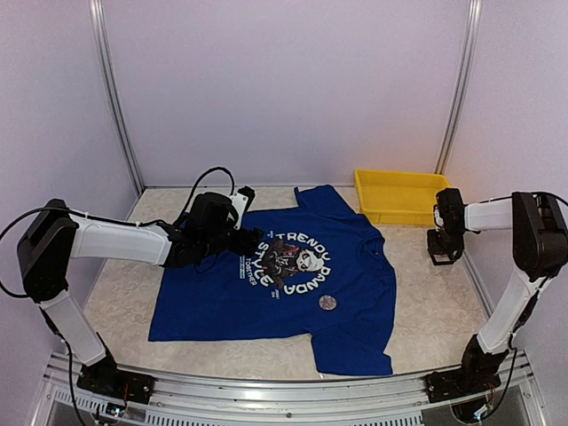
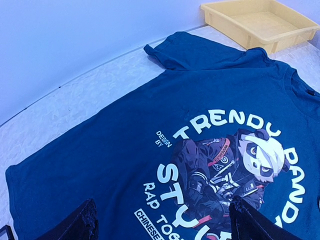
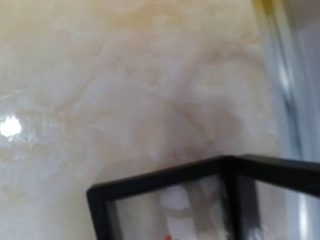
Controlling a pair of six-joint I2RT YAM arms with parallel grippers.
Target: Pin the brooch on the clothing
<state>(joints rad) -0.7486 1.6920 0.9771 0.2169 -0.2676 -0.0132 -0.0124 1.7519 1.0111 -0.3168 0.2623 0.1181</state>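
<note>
The left end effector (image 1: 251, 241) is released, fingers spread, positioned low over the T-shirt (image 1: 355, 293), which lies flat on the tabletop (image 1: 115, 302) beneath and ahead of it. The brooch (image 1: 327, 302) rests on the shirt to its right. The right end effector (image 1: 441, 256) is clenched, grasping a black frame, just beside the yellow tray (image 1: 399, 195).

The blue T-shirt (image 2: 150, 100) lies flat on the pale surface (image 2: 65, 100) below the left hand (image 2: 165, 230), its fingers spread; yellow tray (image 2: 260, 22) far right.
</note>
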